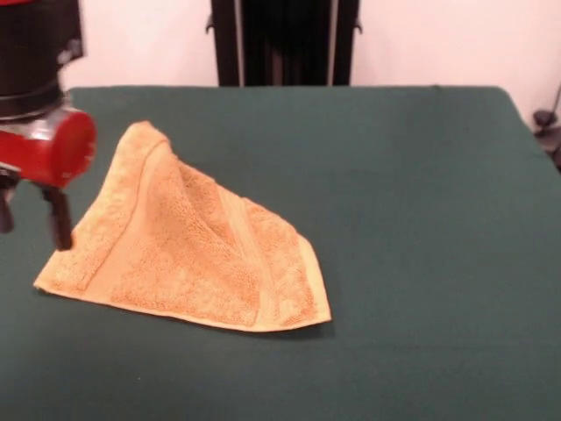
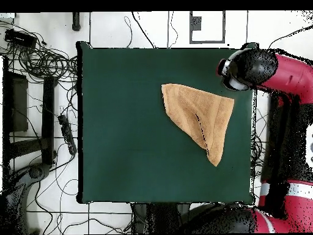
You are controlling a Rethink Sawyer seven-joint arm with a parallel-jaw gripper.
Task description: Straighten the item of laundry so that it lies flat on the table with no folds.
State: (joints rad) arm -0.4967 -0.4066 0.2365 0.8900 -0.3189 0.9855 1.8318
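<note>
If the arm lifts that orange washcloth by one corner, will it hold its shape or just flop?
Probably flop: the washcloth is soft terry, already folded into a rough triangle with a raised crease. It looks light, so it should lift easily. Pushed on the felt-like table, it would likely bunch rather than slide.

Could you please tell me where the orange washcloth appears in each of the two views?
Front view: washcloth lies left of centre, folded into a triangle, peak toward the far side.
Overhead view: washcloth lies right of centre, its point toward the bottom.
Shared landmark: the red arm beside it.

folded washcloth [image 1: 188,250] on green table [image 1: 394,219], claw [image 1: 31,215] beside it
</note>
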